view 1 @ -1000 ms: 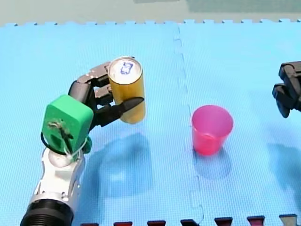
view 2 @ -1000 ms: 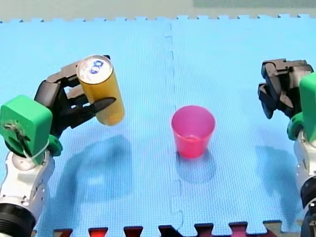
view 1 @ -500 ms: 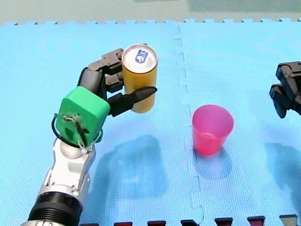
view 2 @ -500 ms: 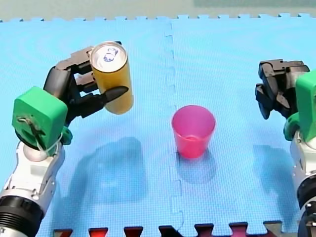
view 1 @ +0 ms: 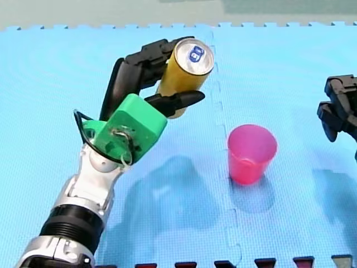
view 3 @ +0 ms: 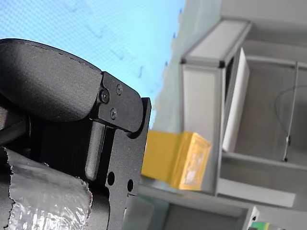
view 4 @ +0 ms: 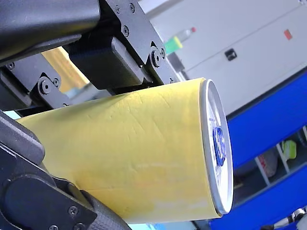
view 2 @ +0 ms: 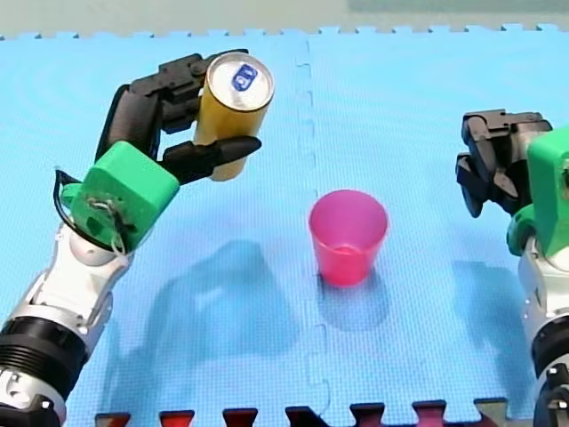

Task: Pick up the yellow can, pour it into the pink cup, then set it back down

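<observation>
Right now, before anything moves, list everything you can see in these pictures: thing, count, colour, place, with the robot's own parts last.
yellow can: 1, yellow with a silver top, lifted off the mat and tilted, to the left of the cup and farther back.
pink cup: 1, pink, upright on the mat near the middle, beside the seam.
foam mat: 1 surface of joined tiles, blue, under everything.
yellow box: 1, yellow, on a grey shelf beyond the mat.
left hand: 1, black fingers with a green wrist block, shut on the yellow can, over the left half of the mat.
right hand: 1, black, open, at the right edge above the mat.
</observation>
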Controlling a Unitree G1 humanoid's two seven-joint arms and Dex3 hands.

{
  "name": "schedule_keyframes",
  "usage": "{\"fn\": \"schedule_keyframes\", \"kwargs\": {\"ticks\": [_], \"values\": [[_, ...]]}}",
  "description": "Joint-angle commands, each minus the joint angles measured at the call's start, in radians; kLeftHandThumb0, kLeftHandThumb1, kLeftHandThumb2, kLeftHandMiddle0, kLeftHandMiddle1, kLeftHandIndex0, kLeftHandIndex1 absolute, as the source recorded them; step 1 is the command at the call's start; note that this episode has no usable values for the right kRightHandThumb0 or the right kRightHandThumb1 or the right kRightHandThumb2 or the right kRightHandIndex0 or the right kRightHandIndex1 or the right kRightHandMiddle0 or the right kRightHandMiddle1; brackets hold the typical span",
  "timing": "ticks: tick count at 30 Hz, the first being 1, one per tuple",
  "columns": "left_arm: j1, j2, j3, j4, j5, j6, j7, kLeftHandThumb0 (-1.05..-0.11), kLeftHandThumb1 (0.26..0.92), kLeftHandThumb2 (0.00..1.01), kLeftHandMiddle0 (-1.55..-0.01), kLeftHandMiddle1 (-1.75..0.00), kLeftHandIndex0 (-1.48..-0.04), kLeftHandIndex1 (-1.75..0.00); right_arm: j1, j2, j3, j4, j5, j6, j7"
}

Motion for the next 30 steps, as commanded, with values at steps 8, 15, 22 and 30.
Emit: {"fn": "schedule_keyframes", "kwargs": {"ticks": [8,15,22,30], "values": [[-0.069,0.024,-0.063,0.015,0.124,0.055,0.155,-0.393,0.79,0.0,-1.36,0.0,-1.2,0.0,0.001,0.001,0.0,0.0,-0.006,0.001,-0.007],[-0.094,0.032,-0.103,0.005,0.179,0.119,0.215,-0.435,0.797,0.0,-1.33,0.0,-1.18,0.0,0.0,0.003,0.0,0.0,-0.006,0.004,-0.007],[-0.115,0.031,-0.15,-0.003,0.24,0.147,0.289,-0.45,0.798,0.0,-1.32,0.0,-1.18,0.0,-0.002,0.007,0.002,0.0,-0.009,0.011,-0.013],[-0.147,0.045,-0.237,-0.006,0.364,0.16,0.406,-0.435,0.788,0.0,-1.32,0.0,-1.19,0.0,-0.001,0.014,0.002,-0.001,-0.007,0.02,-0.017]]}}
